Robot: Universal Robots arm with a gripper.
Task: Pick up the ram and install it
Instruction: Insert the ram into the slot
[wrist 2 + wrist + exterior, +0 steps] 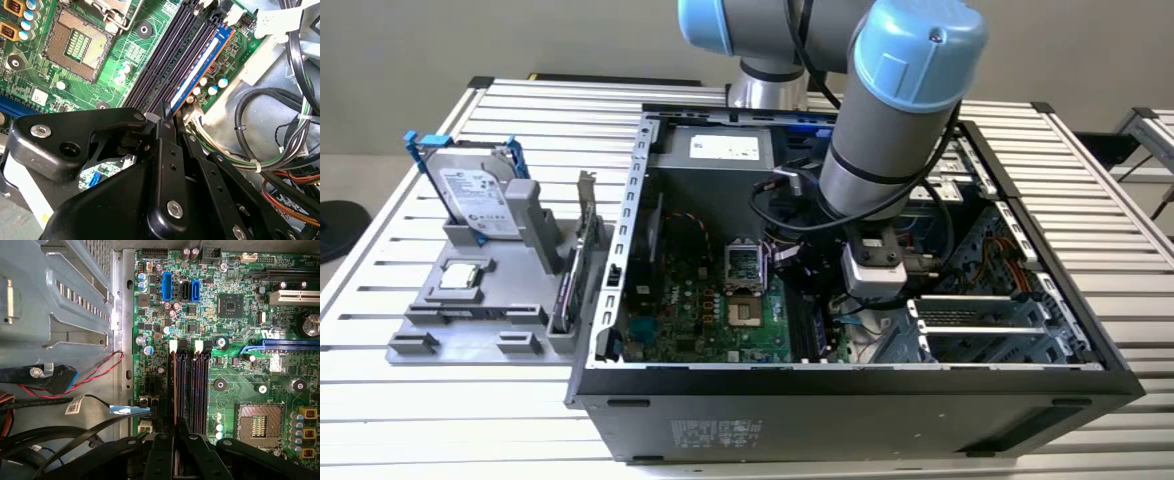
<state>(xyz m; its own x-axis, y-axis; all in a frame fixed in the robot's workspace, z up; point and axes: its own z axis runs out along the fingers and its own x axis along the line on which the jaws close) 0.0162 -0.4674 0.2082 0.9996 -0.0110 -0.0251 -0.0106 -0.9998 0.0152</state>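
- Exterior view: the arm (887, 150) reached down into the open computer case (854, 385), its gripper (861, 318) low beside the green motherboard (707, 310), on the side toward the exterior view's right. Outside the case, toward the exterior view's left, a grey fixture tray (467, 315) held the hard drive (474, 195) in its blue frame and an upright expansion card (574, 270). Whether the jaws were spread could not be told from here.
- Second wrist view: the ram (197, 70) stood on edge in the outermost memory slot, next to the empty dark memory slots (165, 60), its blue-edged top running away from the gripper (165, 112). The black fingers (167, 150) were pressed together on the near end of the stick, pinching its thin top edge. How deep it sat in the slot could not be made out.
- First wrist view: the gripper (176, 432) sat over the outer of the memory slots (190, 385), white latches (174, 346) visible at their far ends. A red and black wire pair (95, 375) looped over the metal case wall nearby.
- Handling judgement: the stick looked light, thin and stiff, but brittle; flexing or twisting would risk the board and its contacts. Best held by the flat faces near the top edge, kept square to the slot, with pressure spread evenly rather than loaded at one end.
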